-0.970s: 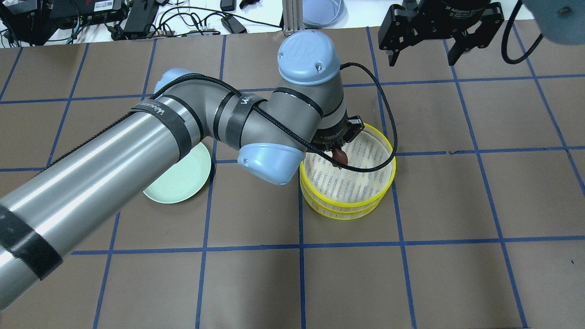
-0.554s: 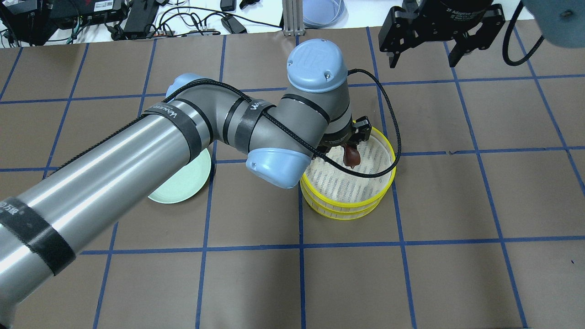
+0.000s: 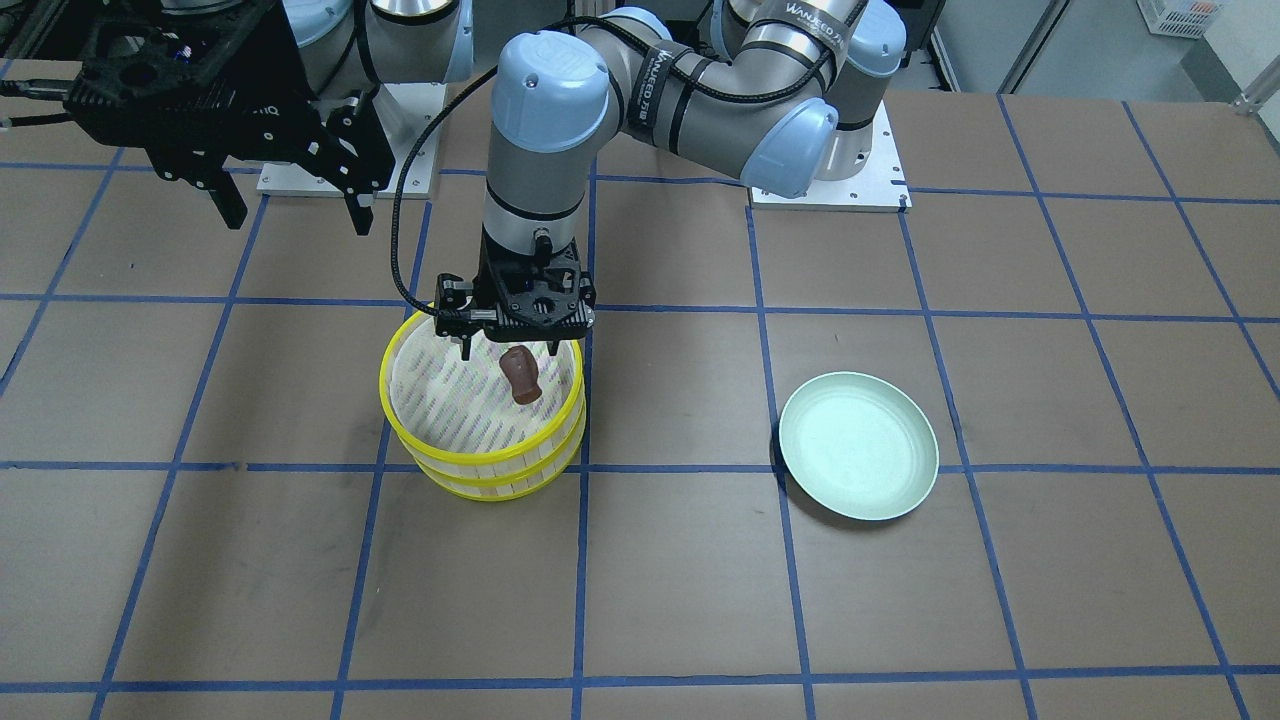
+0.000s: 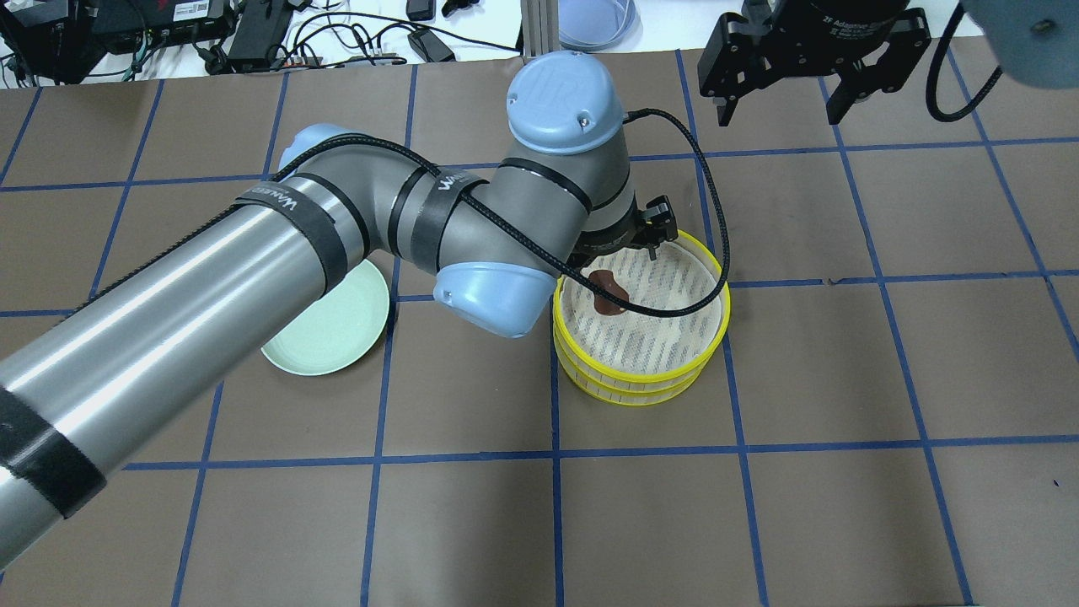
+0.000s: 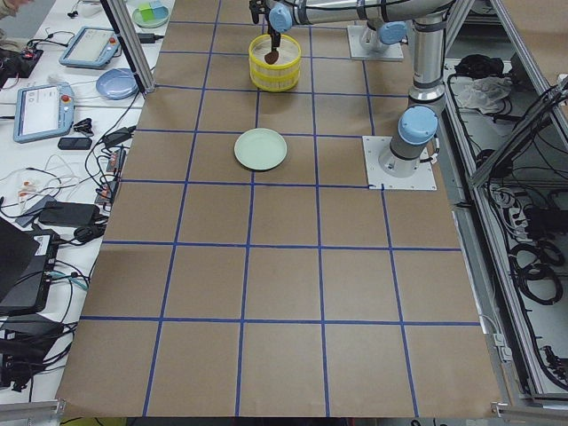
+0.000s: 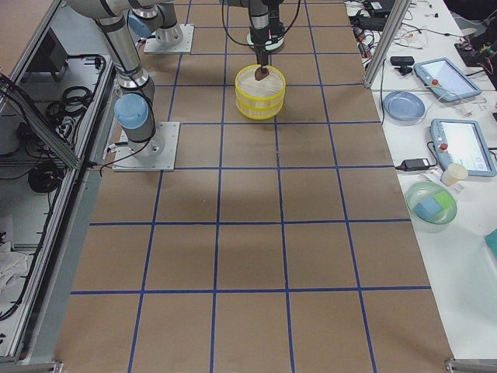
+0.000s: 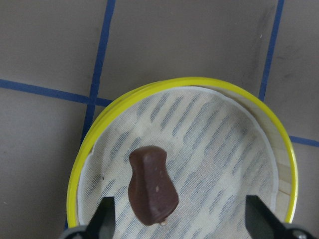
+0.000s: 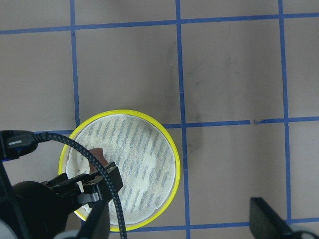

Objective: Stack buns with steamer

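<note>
Brown bun (image 7: 152, 186), one, lies at ten o'clock in two stacked steamers (image 4: 639, 389); left gripper (image 3: 510, 345) points straight down above it, released; right gripper (image 4: 779, 114) spread wide.

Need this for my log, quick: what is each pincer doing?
Left pincer: open, above the brown bun lying in the steamer.
Right pincer: open, empty.

You had the bun (image 3: 520, 377) lying in the steamer (image 3: 480, 455), on its top tier, below the left gripper (image 3: 510, 350) (fingers (image 7: 105, 219) either side, not touching). The plate (image 3: 858, 445) sat well apart on the robot's left, the right gripper (image 3: 298, 215) off to its right
</note>
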Robot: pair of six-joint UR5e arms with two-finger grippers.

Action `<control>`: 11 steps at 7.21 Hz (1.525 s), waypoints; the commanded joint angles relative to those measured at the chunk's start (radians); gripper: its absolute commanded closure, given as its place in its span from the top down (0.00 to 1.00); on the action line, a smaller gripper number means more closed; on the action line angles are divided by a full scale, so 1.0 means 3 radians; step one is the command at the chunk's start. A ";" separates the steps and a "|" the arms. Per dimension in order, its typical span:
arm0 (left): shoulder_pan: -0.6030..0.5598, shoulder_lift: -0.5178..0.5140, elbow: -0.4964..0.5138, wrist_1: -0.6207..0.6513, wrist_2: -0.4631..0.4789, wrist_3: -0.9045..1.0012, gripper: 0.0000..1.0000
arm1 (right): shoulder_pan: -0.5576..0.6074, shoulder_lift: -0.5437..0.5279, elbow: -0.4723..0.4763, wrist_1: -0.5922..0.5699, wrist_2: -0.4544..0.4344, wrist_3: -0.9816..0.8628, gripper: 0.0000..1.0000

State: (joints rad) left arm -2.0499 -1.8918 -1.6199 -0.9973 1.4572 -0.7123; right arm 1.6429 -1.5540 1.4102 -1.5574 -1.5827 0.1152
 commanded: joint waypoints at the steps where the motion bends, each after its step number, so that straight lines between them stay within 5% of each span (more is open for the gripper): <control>1: 0.0302 0.0225 0.0005 -0.0141 -0.0010 0.0327 0.97 | 0.0000 0.0000 0.0004 0.0001 -0.0001 -0.0001 1.00; 6: 0.1401 0.0956 0.0510 -0.1546 0.0203 0.2116 0.99 | 0.0000 -0.0005 0.0055 -0.0014 0.0004 -0.0011 1.00; 11: 0.1653 0.1177 0.0639 -0.1835 0.0328 0.2328 0.99 | -0.0005 0.0000 0.0055 -0.0024 0.0019 -0.0016 1.00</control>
State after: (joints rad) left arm -1.5576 -1.5409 -1.4270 -1.5449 1.5544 -0.0156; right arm 1.6414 -1.5540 1.4266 -1.5636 -1.5777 0.1105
